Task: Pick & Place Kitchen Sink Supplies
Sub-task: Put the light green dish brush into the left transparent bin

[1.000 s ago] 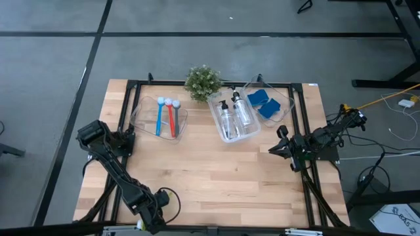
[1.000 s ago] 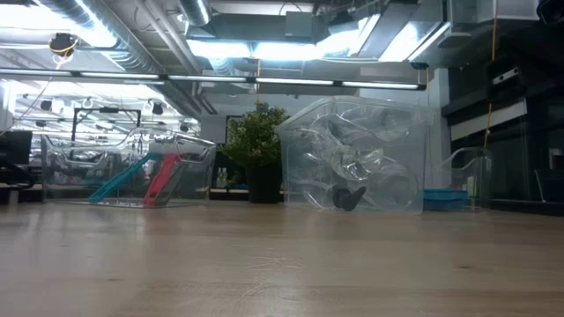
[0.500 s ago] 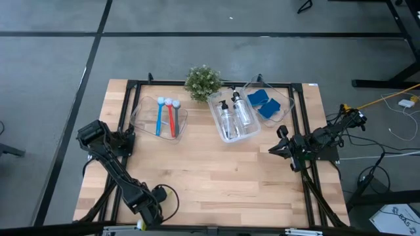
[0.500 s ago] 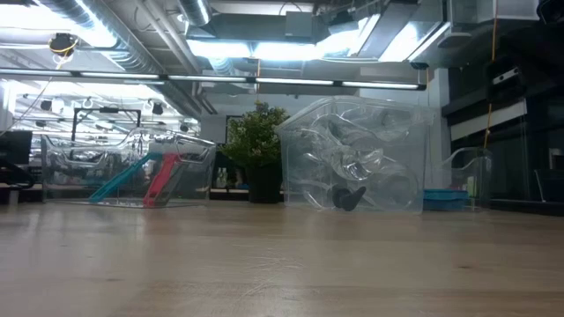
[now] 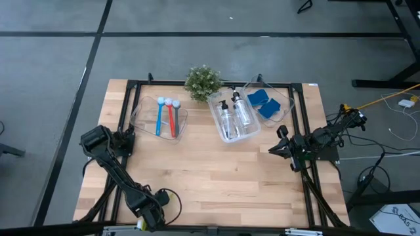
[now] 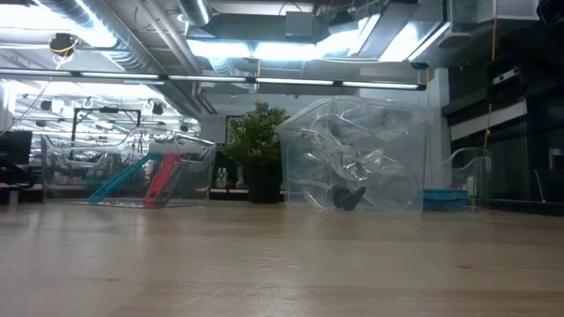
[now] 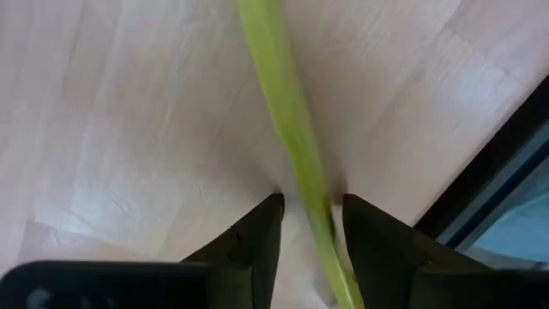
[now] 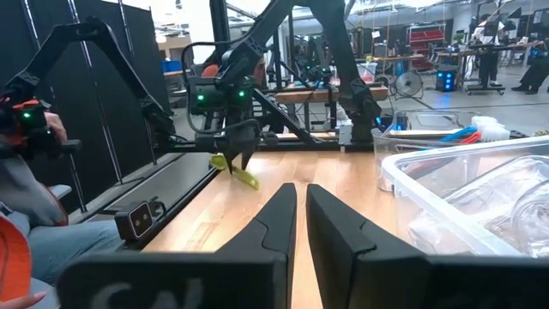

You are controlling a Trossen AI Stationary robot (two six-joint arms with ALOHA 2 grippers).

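A yellow-green dish brush (image 7: 283,103) runs between the fingers of my left gripper (image 7: 310,206), which is still closing on it over the table's near-left corner (image 5: 152,211). The right wrist view shows that gripper (image 8: 238,154) from afar, with the brush (image 8: 243,176) below it. My right gripper (image 5: 271,150) waits shut at the table's right edge. At the far side, blue, red and grey brushes (image 5: 165,117) lie in one clear bin, pump bottles (image 5: 233,113) in a second and blue sponges (image 5: 262,103) in a third. My left gripper is about to pinch the yellow-green brush by its thin handle (image 7: 300,172) between the two fingers, which lie across it. It comes from above, pointing down. The brush is between the open fingers; whether it touches the wood I cannot tell.
A small green potted plant (image 5: 202,82) stands at the far edge between the brush bin and the bottle bin. A black frame rail (image 5: 216,84) runs around the table. Bare wood (image 5: 216,177) spreads over the middle and near part. A person sits beyond the table's near side.
My left arm has shifted a little at the near-left corner, the gripper coming down around the brush, not yet holding it. The right arm and the bins have kept still.
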